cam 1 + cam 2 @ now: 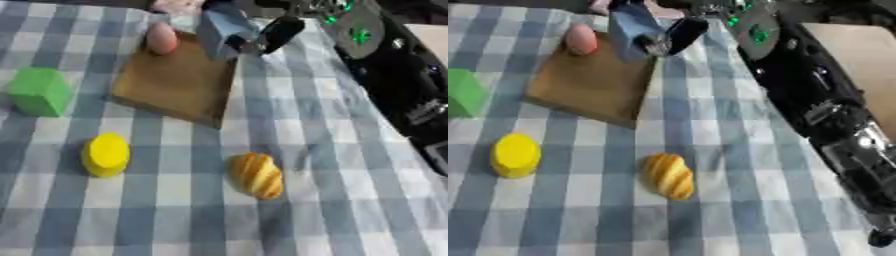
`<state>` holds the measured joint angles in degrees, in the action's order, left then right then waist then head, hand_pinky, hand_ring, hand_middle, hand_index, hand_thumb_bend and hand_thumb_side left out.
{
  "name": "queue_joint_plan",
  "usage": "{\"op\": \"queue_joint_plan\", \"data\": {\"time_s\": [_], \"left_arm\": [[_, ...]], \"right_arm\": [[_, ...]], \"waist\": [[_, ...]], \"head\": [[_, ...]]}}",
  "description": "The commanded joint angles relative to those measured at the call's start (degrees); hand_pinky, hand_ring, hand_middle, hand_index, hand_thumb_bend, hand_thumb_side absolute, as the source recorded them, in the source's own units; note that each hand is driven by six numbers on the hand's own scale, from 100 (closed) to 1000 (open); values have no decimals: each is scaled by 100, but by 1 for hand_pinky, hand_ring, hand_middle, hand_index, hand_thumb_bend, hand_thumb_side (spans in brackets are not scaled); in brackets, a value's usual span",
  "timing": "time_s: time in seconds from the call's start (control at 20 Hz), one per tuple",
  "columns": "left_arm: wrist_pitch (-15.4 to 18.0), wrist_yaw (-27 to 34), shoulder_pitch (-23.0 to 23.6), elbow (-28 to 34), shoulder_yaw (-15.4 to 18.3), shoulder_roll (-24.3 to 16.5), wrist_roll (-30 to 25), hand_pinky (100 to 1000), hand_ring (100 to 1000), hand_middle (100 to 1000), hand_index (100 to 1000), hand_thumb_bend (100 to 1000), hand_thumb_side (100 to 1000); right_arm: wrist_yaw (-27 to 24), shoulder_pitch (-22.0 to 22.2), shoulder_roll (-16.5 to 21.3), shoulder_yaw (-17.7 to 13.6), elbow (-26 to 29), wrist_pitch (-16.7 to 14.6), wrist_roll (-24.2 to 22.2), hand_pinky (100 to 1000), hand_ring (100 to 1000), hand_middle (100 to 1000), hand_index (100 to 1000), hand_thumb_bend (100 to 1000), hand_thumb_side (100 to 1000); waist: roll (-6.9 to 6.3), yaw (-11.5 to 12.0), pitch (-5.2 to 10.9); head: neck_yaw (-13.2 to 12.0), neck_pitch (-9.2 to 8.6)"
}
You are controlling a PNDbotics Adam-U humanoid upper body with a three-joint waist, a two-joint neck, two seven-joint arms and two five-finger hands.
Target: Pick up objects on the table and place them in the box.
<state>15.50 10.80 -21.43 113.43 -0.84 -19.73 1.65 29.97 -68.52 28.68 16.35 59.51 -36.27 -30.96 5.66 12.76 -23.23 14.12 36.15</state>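
A staged test tabletop, likely a lab: a blue-and-white checked cloth (175,210) fills the frame, with toy props such as a plastic croissant (256,175) at lower centre.

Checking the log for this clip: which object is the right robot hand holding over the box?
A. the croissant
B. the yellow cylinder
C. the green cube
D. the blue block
D: the right robot hand is curled round the blue block above the box's far edge, while the yellow cylinder, croissant and green cube lie on the cloth.
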Motion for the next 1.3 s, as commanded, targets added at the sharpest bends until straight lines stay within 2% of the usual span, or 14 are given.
{"op": "queue_joint_plan", "data": {"time_s": [0.05, 0.25, 0.45, 0.5, 0.7, 0.85, 0.95, 1.0, 1.05, 1.2, 1.3], "left_arm": [[18, 26, -89, 116, 0, -151, -45, 757, 835, 731, 864, 100, 632], [13, 24, -101, 116, 2, -145, -51, 757, 836, 730, 864, 100, 633], [3, 19, -99, 116, -6, -135, -64, 757, 836, 730, 864, 100, 633], [2, 15, -97, 116, -8, -133, -70, 757, 836, 730, 864, 100, 633], [-4, 6, -91, 116, -13, -122, -86, 757, 836, 730, 864, 100, 633], [-8, 8, -97, 116, -18, -113, -93, 757, 836, 730, 864, 100, 633], [-13, 6, -96, 116, -21, -108, -101, 757, 836, 730, 864, 100, 633], [-17, 3, -94, 116, -22, -106, -106, 757, 837, 730, 864, 100, 634], [-21, 1, -93, 116, -22, -104, -110, 757, 837, 730, 864, 100, 634], [-31, 3, -88, 116, -21, -96, -116, 757, 837, 729, 864, 100, 635], [-38, 9, -82, 116, -25, -86, -122, 757, 837, 729, 862, 100, 636]], "right_arm": [[397, -130, 17, -170, -157, -209, 152, 827, 705, 416, 730, 100, 214], [778, -74, -15, -251, -355, -296, 432, 829, 720, 434, 741, 100, 218], [1023, -3, -33, -288, -482, -352, 636, 839, 776, 509, 796, 100, 219], [1053, 12, -39, -288, -508, -376, 659, 847, 799, 547, 818, 100, 219], [1022, 71, -39, -264, -588, -587, 510, 918, 950, 809, 969, 100, 215], [918, 98, -20, -272, -596, -750, 295, 970, 1000, 903, 1000, 100, 210], [883, 102, 4, -301, -582, -808, 196, 998, 1000, 941, 1000, 100, 293], [904, 104, 17, -316, -577, -818, 168, 1000, 1000, 985, 1000, 100, 301], [943, 108, 25, -334, -579, -827, 150, 1000, 1000, 1000, 1000, 100, 303], [1023, 121, 12, -409, -649, -857, 98, 1000, 1000, 1000, 1000, 100, 208], [947, 130, -14, -443, -717, -851, 34, 1000, 1000, 1000, 1000, 100, 240]], "waist": [[-7, 51, 92], [18, 90, 49], [11, 73, 38], [6, 70, 38], [-11, 50, 41], [-13, 45, 41], [-9, 45, 40], [-7, 45, 39], [-7, 47, 38], [-6, 51, 41], [-5, 47, 47]], "head": [[62, -103], [43, -99], [37, -96], [35, -96], [13, -97], [0, -99], [-7, -99], [-11, -101], [-14, -103], [-26, -98], [-33, -99]]}}
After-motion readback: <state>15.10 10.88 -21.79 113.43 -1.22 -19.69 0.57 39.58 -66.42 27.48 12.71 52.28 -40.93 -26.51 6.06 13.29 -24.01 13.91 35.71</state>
